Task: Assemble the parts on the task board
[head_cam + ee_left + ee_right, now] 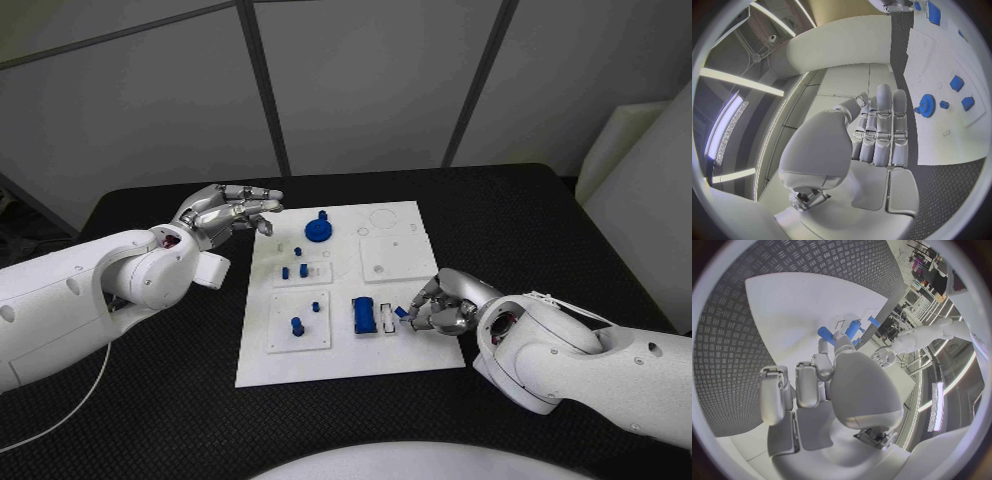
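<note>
The white task board point(353, 360) lies mid-table. My right hand point(441, 303) reaches over the board's right edge, and its fingertips pinch a small blue part point(400, 312) beside a white holder point(385, 316) and a blue block point(364, 314). The right wrist view shows that hand point(842, 375) with blue parts beyond its fingers. My left hand point(231, 212) hovers off the board's far left corner. Its fingers point(879, 135) are stretched out and hold nothing. A blue gear point(317, 231) point(927, 105) stands on the board's far part.
Small blue pegs point(297, 325) point(286, 271) point(307, 268) stand in white plates on the board's left half. A square white plate point(397, 255) with a round recess takes up the far right. Black table point(159, 400) surrounds the board.
</note>
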Controlling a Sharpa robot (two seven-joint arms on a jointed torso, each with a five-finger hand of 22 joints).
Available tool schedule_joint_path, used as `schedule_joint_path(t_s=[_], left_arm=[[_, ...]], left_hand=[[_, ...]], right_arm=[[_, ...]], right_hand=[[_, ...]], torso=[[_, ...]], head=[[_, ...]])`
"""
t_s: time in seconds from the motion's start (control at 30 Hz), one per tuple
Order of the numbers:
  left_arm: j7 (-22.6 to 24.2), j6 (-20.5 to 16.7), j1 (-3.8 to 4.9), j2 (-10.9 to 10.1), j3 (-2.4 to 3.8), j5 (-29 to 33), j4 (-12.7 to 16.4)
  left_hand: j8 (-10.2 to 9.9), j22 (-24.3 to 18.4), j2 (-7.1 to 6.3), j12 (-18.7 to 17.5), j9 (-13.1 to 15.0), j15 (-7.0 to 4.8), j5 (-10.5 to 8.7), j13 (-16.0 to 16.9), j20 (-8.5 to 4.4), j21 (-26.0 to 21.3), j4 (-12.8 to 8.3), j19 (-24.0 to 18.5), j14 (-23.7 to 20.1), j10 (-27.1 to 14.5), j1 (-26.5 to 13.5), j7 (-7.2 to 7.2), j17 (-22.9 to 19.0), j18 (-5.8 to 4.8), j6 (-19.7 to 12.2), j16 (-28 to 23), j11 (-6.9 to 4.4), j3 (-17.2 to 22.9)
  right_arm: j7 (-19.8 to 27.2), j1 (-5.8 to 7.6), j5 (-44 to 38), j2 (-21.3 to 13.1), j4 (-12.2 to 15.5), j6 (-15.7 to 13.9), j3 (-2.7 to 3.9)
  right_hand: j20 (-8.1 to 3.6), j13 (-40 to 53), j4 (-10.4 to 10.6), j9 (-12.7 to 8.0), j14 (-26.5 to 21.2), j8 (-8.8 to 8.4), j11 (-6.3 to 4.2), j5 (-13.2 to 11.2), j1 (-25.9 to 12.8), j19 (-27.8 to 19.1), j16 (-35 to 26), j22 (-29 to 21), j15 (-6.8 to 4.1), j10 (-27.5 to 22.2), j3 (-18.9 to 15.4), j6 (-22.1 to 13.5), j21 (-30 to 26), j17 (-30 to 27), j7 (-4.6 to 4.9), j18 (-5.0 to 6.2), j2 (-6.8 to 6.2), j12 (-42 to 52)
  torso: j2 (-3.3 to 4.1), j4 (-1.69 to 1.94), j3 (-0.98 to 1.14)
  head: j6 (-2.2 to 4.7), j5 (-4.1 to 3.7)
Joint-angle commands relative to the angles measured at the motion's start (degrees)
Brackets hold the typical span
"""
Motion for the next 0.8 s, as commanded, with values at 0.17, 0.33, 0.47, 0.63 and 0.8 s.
schedule_joint_path(t_s=[0.17,0.33,0.47,0.63,0.8], left_arm=[[0.3,0.5,0.08,-0.1,0.04,0.2,0.3],[0.3,0.5,0.08,-0.1,0.04,0.2,0.3],[0.3,0.5,0.08,-0.1,0.04,0.2,0.4],[0.2,0.5,0.09,-0.1,0.05,0.2,0.4],[0.2,0.5,0.09,-0.1,0.05,0.2,0.4]], left_hand=[[-0.2,-0.1,0.36,-0.1,0.1,0.05,0.10,0.1,0.06,-0.3,-0.4,0.4,0.0,-0.4,-0.2,0.03,0.1,0.22,0.1,-0.3,-0.13,-0.1],[-0.2,-0.1,0.37,-0.1,0.1,0.02,0.14,0.1,0.05,-0.3,-0.5,0.4,0.0,-0.3,-0.1,0.01,0.1,0.24,0.2,-0.3,-0.15,-0.1],[-0.2,-0.1,0.37,-0.1,0.1,0.02,0.14,0.1,0.05,-0.3,-0.5,0.4,0.0,-0.3,-0.1,0.01,0.1,0.24,0.2,-0.3,-0.15,-0.1],[-0.2,-0.1,0.37,-0.1,0.1,0.02,0.14,0.1,0.05,-0.3,-0.5,0.4,0.0,-0.3,-0.1,0.01,0.1,0.24,0.2,-0.3,-0.15,-0.1],[-0.2,-0.1,0.37,-0.1,0.1,0.02,0.14,0.1,0.05,-0.3,-0.5,0.4,0.0,-0.3,-0.1,0.01,0.1,0.24,0.2,-0.3,-0.15,-0.1]], right_arm=[[1.2,0.07,4.9,2.0,-1.4,-2.0,0.01],[0.9,0.07,5.2,3.4,-2.4,-1.0,0.01],[0.3,0.08,5.2,4.3,-3.2,0.0,0.01],[-0.3,0.08,4.6,5.2,-3.7,0.7,0.02],[-0.6,0.09,4.0,5.9,-4.2,0.9,0.02]], right_hand=[[-0.18,0.3,1.5,-0.1,2.5,0.39,-0.49,0.1,-1.3,6.0,0.3,15.1,-0.35,1.1,-0.8,0.7,0.2,0.3,-0.09,-0.43,0.84,0.6],[-0.21,0.5,2.6,-0.2,2.5,0.45,-0.55,0.1,-2.6,6.0,0.4,15.1,-0.39,1.3,-1.4,1.1,0.2,0.5,-0.18,-0.43,0.65,0.9],[-0.24,0.6,3.7,-0.2,2.5,0.48,-0.60,0.1,-3.6,6.0,0.5,15.1,-0.42,1.4,-1.8,1.5,0.2,0.6,-0.24,-0.43,0.66,1.0],[-0.27,0.6,4.8,-0.1,2.5,0.54,-0.64,-0.1,-4.5,6.0,0.5,15.1,-0.46,1.4,-2.3,1.9,0.2,0.6,-0.32,-0.43,0.48,1.0],[-0.30,0.7,5.5,-0.1,2.5,0.57,-0.68,-0.4,-4.9,6.0,0.5,15.1,-0.49,1.4,-2.7,2.1,0.2,0.6,-0.37,-0.43,0.34,1.0]], torso=[[0.05,-0.09,0.02],[-0.01,-0.10,0.06],[-0.02,-0.07,0.02],[0.01,-0.15,0.08],[-0.04,-0.16,0.06]], head=[[-0.20,0.21],[-0.23,0.41],[-0.30,0.43],[-0.37,0.62],[-0.37,0.66]])
